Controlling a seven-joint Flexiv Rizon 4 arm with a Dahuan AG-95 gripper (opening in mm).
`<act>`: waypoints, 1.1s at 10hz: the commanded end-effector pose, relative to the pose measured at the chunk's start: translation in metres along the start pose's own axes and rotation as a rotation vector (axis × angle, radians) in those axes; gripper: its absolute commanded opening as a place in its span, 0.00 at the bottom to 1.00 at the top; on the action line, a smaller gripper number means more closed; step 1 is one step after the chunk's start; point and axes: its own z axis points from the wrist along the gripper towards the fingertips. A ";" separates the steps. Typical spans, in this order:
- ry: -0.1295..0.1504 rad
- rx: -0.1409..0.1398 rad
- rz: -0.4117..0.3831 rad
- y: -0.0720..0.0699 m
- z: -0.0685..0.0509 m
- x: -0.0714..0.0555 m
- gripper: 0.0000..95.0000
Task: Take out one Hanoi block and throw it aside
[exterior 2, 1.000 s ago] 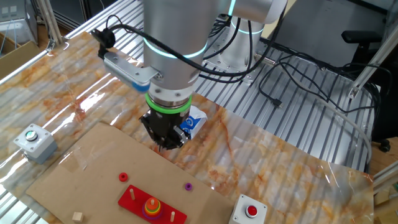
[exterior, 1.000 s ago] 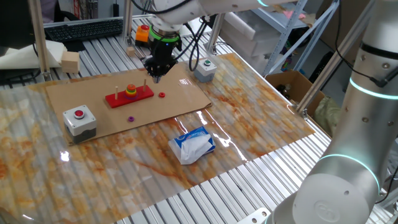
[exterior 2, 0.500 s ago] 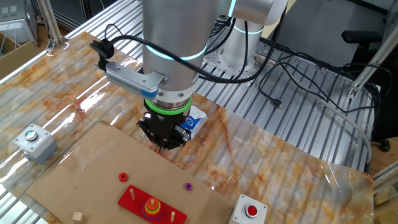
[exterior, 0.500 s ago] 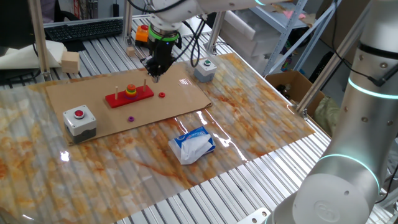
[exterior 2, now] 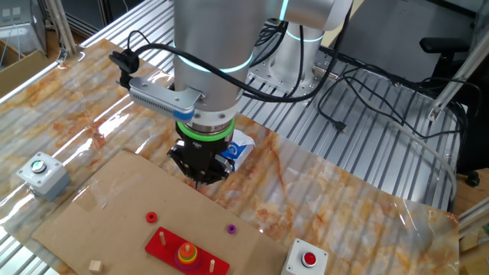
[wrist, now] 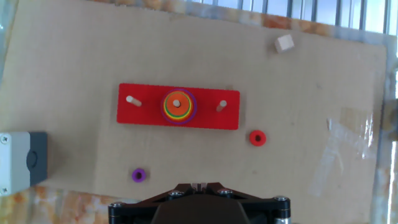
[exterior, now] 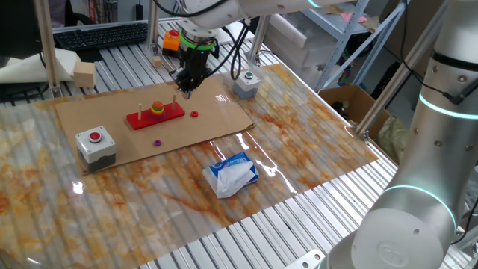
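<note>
A red pegged base (wrist: 149,115) with pale wooden pegs is seen on a tan cardboard sheet (wrist: 311,81), its middle peg carrying a stack topped by the orange-red Hanoi block (wrist: 176,103), ringed below by yellow, green and purple. A darker red loose disc (wrist: 257,137) and a small purple disc (wrist: 138,175) are shown on the cardboard. The table (exterior: 314,142) is patterned in marbled orange, rust and cream, and the grey button boxes are capped in red (exterior: 95,137) and green (exterior: 249,75).

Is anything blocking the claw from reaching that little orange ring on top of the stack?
Nothing visible does. The gripper hangs above the cardboard, and the Hanoi block sits exposed on top of the stack on the middle peg.
</note>
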 end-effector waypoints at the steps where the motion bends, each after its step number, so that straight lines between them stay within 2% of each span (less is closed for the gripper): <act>1: -0.032 -0.001 0.015 0.001 0.004 -0.002 0.00; 2: -0.043 0.001 0.021 0.002 0.007 -0.004 0.00; 3: -0.068 0.003 0.043 0.004 0.009 -0.010 0.00; 4: -0.080 0.004 0.060 0.007 0.009 -0.019 0.00; 5: -0.081 0.004 0.066 0.009 0.008 -0.023 0.00; 8: -0.080 0.003 0.102 0.018 0.004 -0.048 0.00; 11: -0.079 0.002 0.115 0.019 0.005 -0.069 0.00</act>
